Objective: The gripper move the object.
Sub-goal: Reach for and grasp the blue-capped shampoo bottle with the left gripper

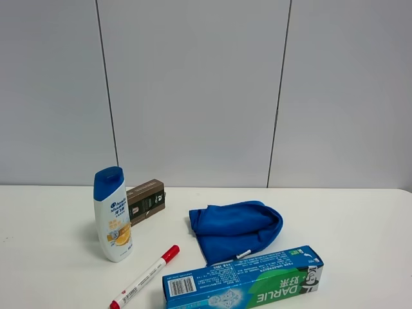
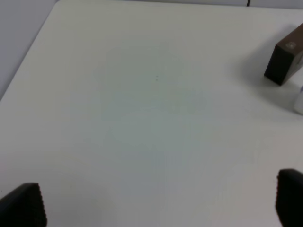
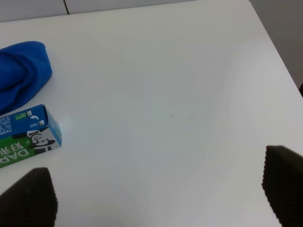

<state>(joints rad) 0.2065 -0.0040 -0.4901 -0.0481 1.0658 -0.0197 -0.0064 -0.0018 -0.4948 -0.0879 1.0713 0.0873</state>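
Note:
The white shampoo bottle [image 1: 112, 215] with a blue cap and an orange label picture stands upright on the white table [image 1: 360, 219], left of centre. A sliver of it shows at the edge of the left wrist view [image 2: 299, 101]. Neither gripper shows in the exterior high view. My left gripper [image 2: 158, 208] is open and empty over bare table, well short of the bottle. My right gripper [image 3: 161, 196] is open and empty over bare table near the right edge, far from the bottle.
A brown box [image 1: 145, 201] stands right behind the bottle and shows in the left wrist view [image 2: 285, 61]. A blue cloth [image 1: 235, 228] lies mid-table. A blue-green toothpaste box [image 1: 244, 280] and a red-capped marker [image 1: 145, 277] lie in front.

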